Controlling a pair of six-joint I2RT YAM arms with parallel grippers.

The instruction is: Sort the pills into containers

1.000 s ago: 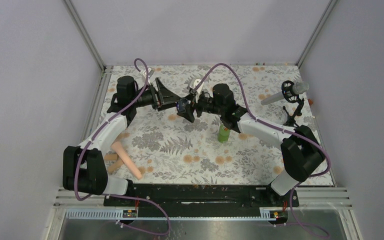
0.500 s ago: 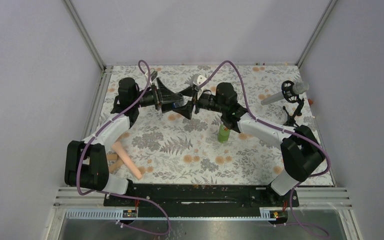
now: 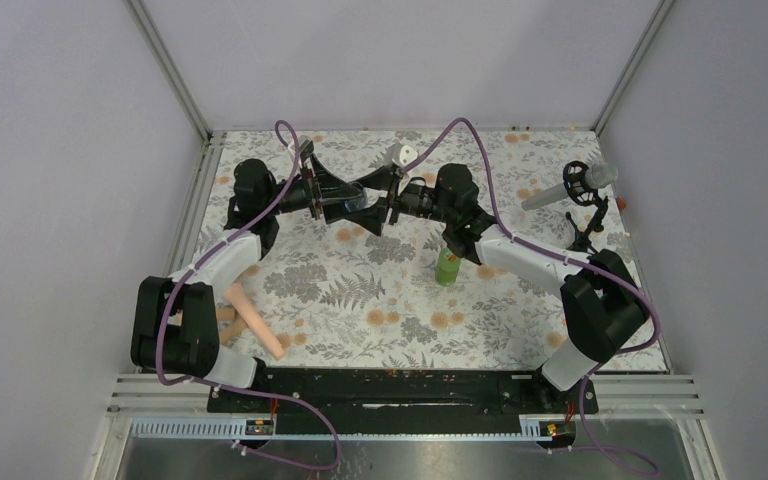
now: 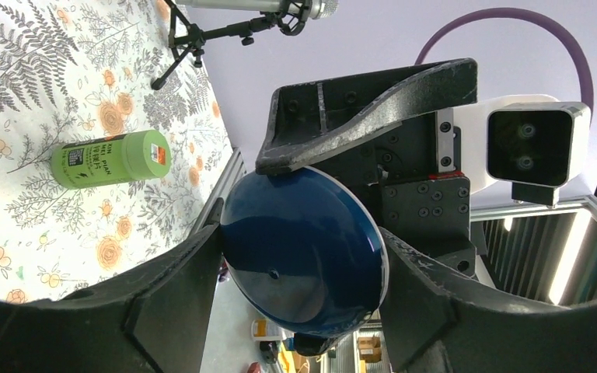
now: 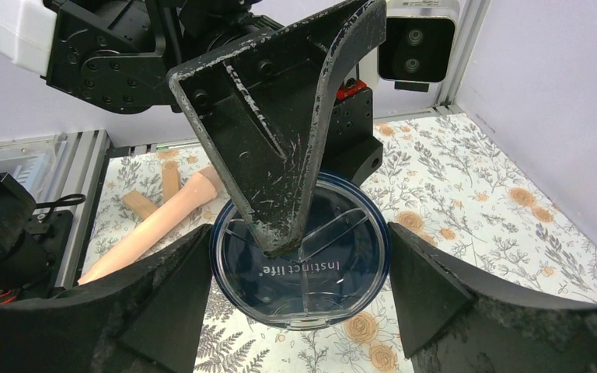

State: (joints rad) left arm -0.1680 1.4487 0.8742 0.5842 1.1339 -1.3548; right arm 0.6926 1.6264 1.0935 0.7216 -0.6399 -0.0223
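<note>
Holding the dark-blue jar aloft behind-left of the green bottle, I am clamping its slippery-looking, probably light wall in my wide-spread right end effector while my left end effector is straddling it, grip uncertain.

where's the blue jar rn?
The blue jar is at far centre of the top view, raised off the table between the facing left gripper and right gripper; the green bottle stands just nearer, to its right.
</note>
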